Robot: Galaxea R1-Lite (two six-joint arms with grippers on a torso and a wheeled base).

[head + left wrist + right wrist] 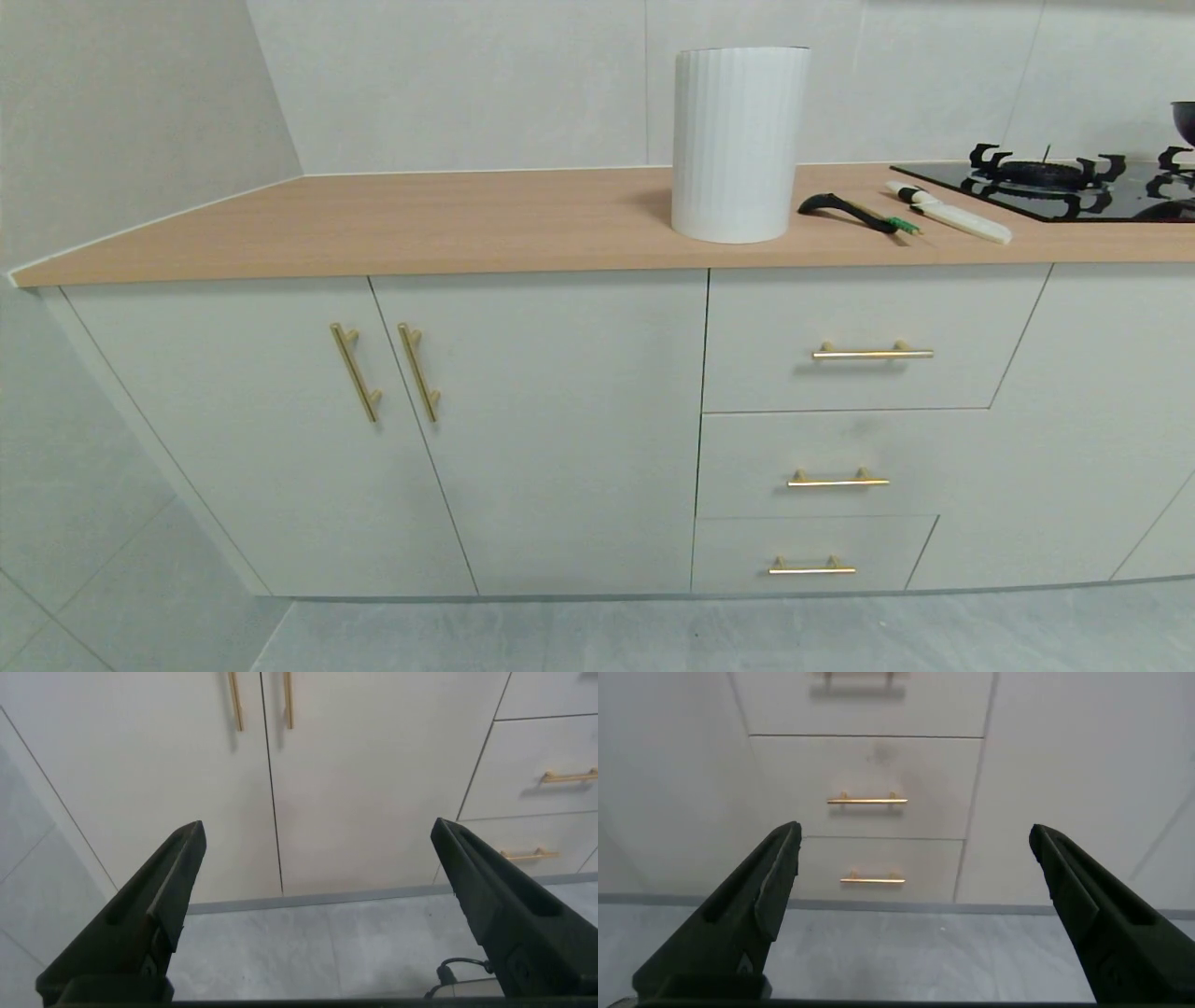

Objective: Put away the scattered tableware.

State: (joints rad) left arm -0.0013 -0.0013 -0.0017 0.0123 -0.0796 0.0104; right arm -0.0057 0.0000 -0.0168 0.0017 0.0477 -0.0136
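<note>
Black utensil [854, 213] and white knife [952, 217] on countertop [373, 219], left gripper [316, 833] and right gripper [913, 833] spread wide, well below

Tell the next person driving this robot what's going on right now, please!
Left tool: open, empty, low in front of the cupboard doors.
Right tool: open, empty, low in front of the drawers.
Things: a black-handled utensil and a white utensil lie on the counter, between the white ribbed pot and the stove.
Done: nothing put away yet.
Left: pick up both utensils and store them, probably in the pot.
</note>
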